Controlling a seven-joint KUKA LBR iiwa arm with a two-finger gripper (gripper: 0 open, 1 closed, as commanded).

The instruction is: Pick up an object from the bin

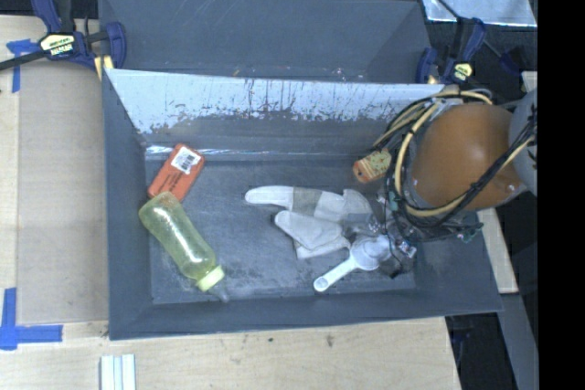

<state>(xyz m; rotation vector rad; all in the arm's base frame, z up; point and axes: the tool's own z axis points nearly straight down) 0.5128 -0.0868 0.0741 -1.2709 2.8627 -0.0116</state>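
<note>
The gripper (391, 249) is hanging over a white plastic scoop (336, 273) beside a crumpled white cloth (306, 219). Whether it is gripping is unclear.

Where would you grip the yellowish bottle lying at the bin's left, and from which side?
Probably mid-body on the bottle, from above, closing across its width. It lies flat and slanted, with bare floor along both long sides; the orange box crowds its upper end.
</note>
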